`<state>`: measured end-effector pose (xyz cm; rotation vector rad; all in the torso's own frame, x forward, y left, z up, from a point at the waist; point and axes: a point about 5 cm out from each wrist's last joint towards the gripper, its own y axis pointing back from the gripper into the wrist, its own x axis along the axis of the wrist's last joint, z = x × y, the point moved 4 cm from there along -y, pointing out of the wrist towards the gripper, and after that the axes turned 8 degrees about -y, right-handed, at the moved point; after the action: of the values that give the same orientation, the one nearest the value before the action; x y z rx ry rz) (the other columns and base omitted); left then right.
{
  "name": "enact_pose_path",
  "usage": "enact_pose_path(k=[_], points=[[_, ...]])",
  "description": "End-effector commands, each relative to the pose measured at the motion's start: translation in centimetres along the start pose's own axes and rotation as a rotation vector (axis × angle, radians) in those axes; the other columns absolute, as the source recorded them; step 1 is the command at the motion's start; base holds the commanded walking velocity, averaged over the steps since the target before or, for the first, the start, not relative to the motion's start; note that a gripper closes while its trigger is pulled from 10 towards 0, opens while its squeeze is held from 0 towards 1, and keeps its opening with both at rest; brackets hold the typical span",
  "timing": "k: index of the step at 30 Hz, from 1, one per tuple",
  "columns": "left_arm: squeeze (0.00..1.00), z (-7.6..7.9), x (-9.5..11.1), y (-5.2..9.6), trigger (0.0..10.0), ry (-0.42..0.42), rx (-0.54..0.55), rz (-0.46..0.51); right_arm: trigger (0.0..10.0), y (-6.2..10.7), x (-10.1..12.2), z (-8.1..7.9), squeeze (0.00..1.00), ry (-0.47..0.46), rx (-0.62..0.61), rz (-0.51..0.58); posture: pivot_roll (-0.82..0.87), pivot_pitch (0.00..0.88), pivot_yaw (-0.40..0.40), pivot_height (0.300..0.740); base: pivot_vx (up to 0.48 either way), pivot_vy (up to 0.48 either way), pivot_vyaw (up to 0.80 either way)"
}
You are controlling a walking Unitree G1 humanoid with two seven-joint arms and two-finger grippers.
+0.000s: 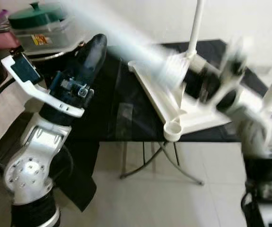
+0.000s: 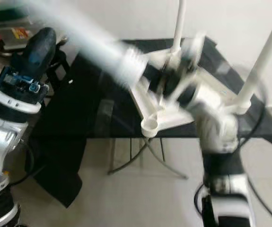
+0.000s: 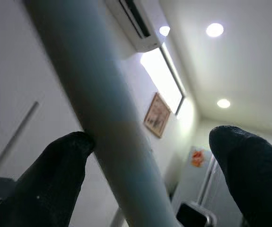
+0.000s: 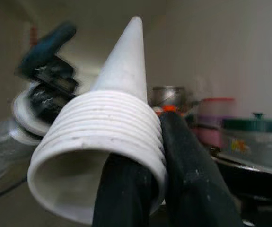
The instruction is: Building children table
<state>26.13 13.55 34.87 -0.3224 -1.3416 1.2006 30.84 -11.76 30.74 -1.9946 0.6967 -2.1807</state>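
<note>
A: What is the right gripper (image 4: pixel 152 189) doing?

B: Its two black fingers (image 4: pixel 192 179) are clamped on the threaded end of a white table leg (image 4: pixel 108 137). One finger sits inside the hollow mouth, the other presses on the ribbed outside. The leg runs from there up and to the robot's left, over the dark cloth-covered table (image 1: pixel 107 109). In the head views it is a pale, motion-blurred streak.

A: And the left gripper (image 3: pixel 159 179)?

B: It is raised beside that same leg, fingers spread wide. The shaft passes just beyond their tips. So it is close to the leg without gripping, probably to steady or take it.

A: Why hold the leg by its thread?

B: My guess is that the thread must go into a socket, so the right arm keeps that end pointed at the work.

A: Where is the work?

B: The white tabletop (image 1: pixel 160 101) lies upside down on the dark table, just beside the right gripper. Two legs (image 2: pixel 178 23) already stand upright in it. An empty round socket (image 1: pixel 172 128) sits at the near corner.

A: Anything around it?

B: A green-lidded container (image 1: pixel 39 19) sits on a counter, far left.
</note>
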Motion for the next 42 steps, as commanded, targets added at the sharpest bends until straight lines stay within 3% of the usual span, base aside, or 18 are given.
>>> enact_pose_path(k=[1,9,10,11,12,13,14,23,31,36,37,40,42], points=[[1.0,1.3,1.0,-0.5,10.0,0.034,-0.087,0.035,10.0,-0.9,-2.2,-2.6,0.0,-0.071,0.164,-0.108,-0.05,0.0,0.069,0.74,0.0,0.0,0.0],[1.0,0.0,1.4,-0.3,10.0,0.038,0.001,0.031,10.0,-1.4,-1.9,-4.0,0.0,-0.13,0.241,-0.105,-0.05,0.0,0.066,0.74,0.0,0.0,0.0],[0.91,-0.5,1.5,-0.4,10.0,0.049,0.031,0.048,10.0,-1.5,-2.1,-4.2,0.0,-0.129,0.248,-0.114,-0.05,0.0,0.063,0.74,0.0,0.0,0.0],[0.91,-0.5,1.5,-0.4,10.0,0.049,0.031,0.048,10.0,-1.5,-2.1,-4.2,0.0,-0.129,0.248,-0.114,-0.05,0.0,0.063,0.74,0.0,0.0,0.0],[0.47,-0.8,1.5,-0.5,10.0,0.061,0.047,0.057,10.0,-1.5,-2.3,-4.3,0.0,-0.127,0.255,-0.124,-0.05,0.0,0.063,0.74,0.0,0.0,0.0],[0.47,-0.8,1.5,-0.5,10.0,0.061,0.047,0.057,10.0,-1.5,-2.3,-4.3,0.0,-0.127,0.255,-0.124,-0.05,0.0,0.063,0.74,0.0,0.0,0.0],[0.0,-1.4,1.7,-0.6,0.0,0.093,0.077,0.089,10.0,-1.5,-2.8,-4.6,0.0,-0.129,0.261,-0.138,-0.05,0.0,0.061,0.74,0.0,0.0,0.0],[0.0,-2.3,3.0,-0.5,0.0,0.158,0.125,0.172,10.0,-1.7,-5.2,-5.0,0.0,-0.159,0.221,-0.179,-0.05,0.004,0.051,0.74,0.0,0.0,0.0],[0.0,-2.4,2.4,-0.6,0.0,0.167,0.147,0.158,10.0,-1.8,-7.6,-4.6,0.0,-0.165,0.13,-0.243,-0.05,0.011,0.046,0.74,0.0,0.0,0.0],[0.0,-2.5,2.5,-0.6,0.0,0.168,0.149,0.152,10.0,-1.5,-7.6,-4.3,0.0,-0.17,0.107,-0.249,-0.05,0.015,0.047,0.74,0.0,0.0,0.0],[0.0,-2.6,2.6,-0.7,0.0,0.167,0.152,0.146,10.0,-1.1,-7.6,-3.9,1.0,-0.201,0.081,-0.255,-0.05,0.016,0.047,0.74,0.0,0.0,0.0],[0.0,-2.7,2.6,-0.7,0.0,0.165,0.153,0.141,10.0,-0.8,-7.5,-3.7,1.0,-0.223,0.063,-0.26,-0.05,0.018,0.045,0.74,0.0,0.0,0.0],[0.0,-2.9,3.2,-0.7,0.0,0.144,0.147,0.123,10.0,1.2,-7.5,-3.4,1.0,-0.227,0.034,-0.315,-0.06,0.024,0.044,0.74,0.0,0.0,0.0]])
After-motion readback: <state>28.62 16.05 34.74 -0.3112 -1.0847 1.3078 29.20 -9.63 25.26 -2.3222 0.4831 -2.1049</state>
